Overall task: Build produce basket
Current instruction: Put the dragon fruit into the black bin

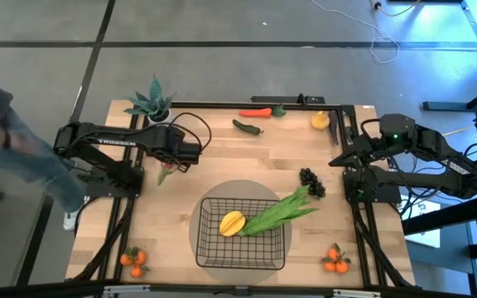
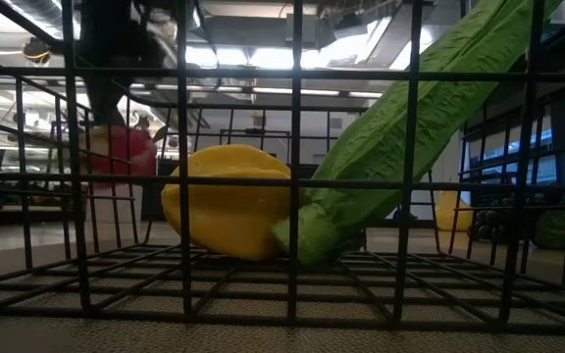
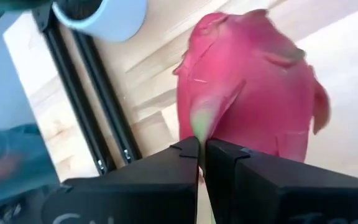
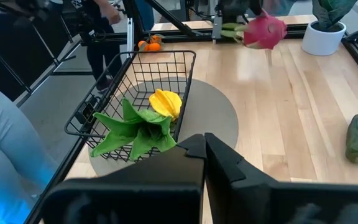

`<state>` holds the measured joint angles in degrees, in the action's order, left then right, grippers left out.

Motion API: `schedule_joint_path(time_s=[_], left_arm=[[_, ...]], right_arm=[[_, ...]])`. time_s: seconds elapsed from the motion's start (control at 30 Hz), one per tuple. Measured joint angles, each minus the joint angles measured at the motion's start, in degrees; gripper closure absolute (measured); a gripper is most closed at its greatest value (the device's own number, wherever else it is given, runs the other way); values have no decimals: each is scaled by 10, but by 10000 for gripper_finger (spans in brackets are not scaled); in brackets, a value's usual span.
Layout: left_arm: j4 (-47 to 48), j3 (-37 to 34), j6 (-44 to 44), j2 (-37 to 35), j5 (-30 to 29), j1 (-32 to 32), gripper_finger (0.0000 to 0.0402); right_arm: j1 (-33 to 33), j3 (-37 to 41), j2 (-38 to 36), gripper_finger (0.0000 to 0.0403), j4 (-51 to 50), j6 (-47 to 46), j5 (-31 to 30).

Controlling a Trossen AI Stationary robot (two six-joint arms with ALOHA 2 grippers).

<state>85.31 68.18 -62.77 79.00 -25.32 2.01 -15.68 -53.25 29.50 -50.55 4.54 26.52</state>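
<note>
left claw [image 3: 201,163] is pinched tight on a green leaf tip of the dragon fruit [image 3: 247,93], which hangs clear of the bench [image 1: 222,157], near the potted plant [image 1: 151,101]. its arm reaches in level from the left edge. basket [image 1: 243,257] sits toward the front, holding a star fruit and leafy stalks [image 1: 284,209]; grapes [image 1: 311,181] lie just beside. right claw [image 4: 204,144], fully closed and empty, waits at the right edge.

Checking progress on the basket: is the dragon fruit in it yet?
No. The dragon fruit hangs from the left gripper above the bare table, well away from the basket, which holds only the star fruit and the leafy stalk.
</note>
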Motion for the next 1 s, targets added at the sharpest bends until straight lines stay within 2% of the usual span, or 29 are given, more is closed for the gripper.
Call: schedule_joint_path(time_s=[0.27,0.5,0.7,1.0], left_arm=[[43,120,10,0,-10,-64,401],[30,217,70,2,-5,-123,401],[-77,261,123,2,21,-171,401],[-243,266,154,39,71,-228,401]], right_arm=[[0,0,0,402,0,0,0],[0,0,0,402,0,3,0],[0,0,0,402,0,6,0],[0,0,0,402,-1,7,5]])
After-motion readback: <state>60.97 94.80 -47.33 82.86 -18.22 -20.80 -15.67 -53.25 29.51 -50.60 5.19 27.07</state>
